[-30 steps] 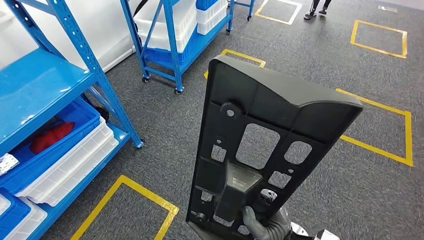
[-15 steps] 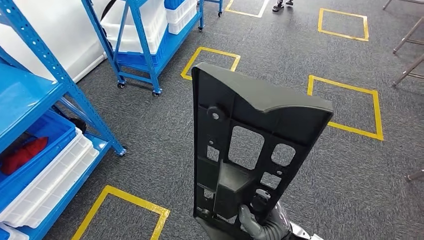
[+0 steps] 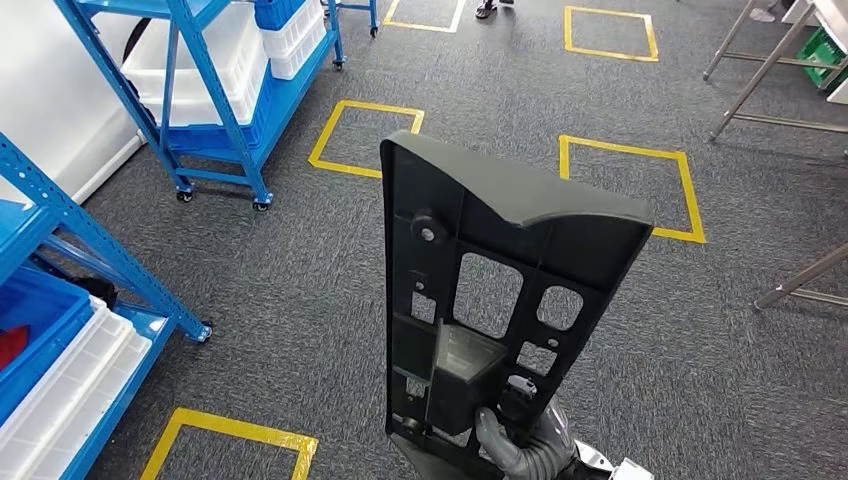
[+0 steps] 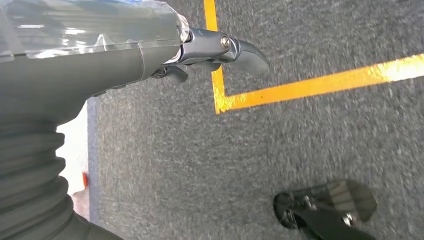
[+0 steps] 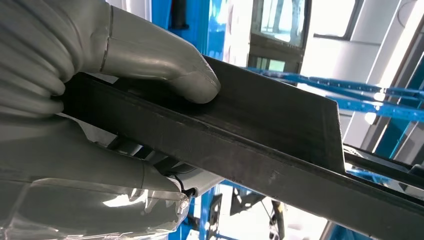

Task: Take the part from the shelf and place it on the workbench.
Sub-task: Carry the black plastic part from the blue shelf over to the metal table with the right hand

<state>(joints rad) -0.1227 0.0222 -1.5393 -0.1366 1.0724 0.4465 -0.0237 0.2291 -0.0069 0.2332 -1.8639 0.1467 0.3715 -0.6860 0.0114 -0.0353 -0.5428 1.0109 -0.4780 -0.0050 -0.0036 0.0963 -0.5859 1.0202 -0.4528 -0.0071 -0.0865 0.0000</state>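
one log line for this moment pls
phase: carrying | right robot hand: holds part upright | left robot hand: empty, over floor

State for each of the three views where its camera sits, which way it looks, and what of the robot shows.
Head view: high on the body, looking forward and down at the black plastic part over grey carpet; right hand at its base.
Left wrist view: behind the left hand, facing the floor and yellow tape.
Right wrist view: behind the right hand, along the part's edge.
Shared: head and right wrist views show the part.
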